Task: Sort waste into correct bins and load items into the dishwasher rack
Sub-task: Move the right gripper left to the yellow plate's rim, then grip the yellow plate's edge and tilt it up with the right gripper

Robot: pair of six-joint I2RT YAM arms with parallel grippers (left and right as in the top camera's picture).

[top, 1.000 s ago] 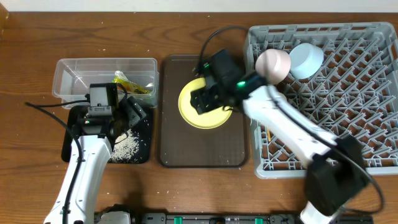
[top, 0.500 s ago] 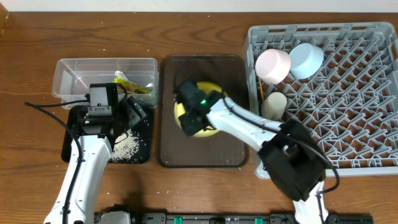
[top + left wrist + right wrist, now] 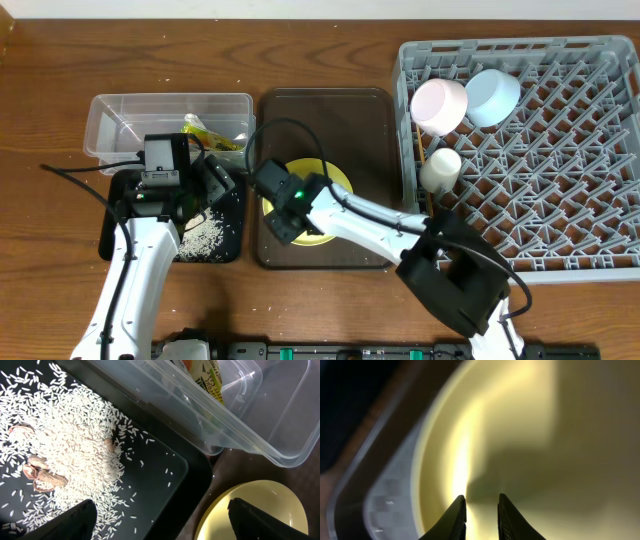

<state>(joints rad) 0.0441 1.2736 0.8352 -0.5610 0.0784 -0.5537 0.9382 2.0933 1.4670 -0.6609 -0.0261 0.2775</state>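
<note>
The dishwasher rack [image 3: 530,170] is sitting at the right end of the surface [image 3: 60,60], carrying a pale pink bowl [image 3: 438,105] and a light blue bowl [image 3: 492,97] side by side near its far left corner, with a small white cup [image 3: 440,168] just in front of them. The brown serving tray [image 3: 325,115] is lying between the rack and the bins, holding the yellow plate [image 3: 337,182] at its near left part. The clear tub [image 3: 130,120] is holding the snack wrapper [image 3: 212,136]. The black tray [image 3: 228,230], touching the tub's near side, is holding the rice grains [image 3: 200,236] and a few brown scraps [image 3: 42,477].

The right arm is reaching across the serving tray. Its end effector [image 3: 481,510] is pointing down onto the plate, fingers narrowed to a thin gap; whether they are pinching anything cannot be told. The left end effector [image 3: 167,517] is hovering over the black tray, fingers spread wide and holding nothing.
</note>
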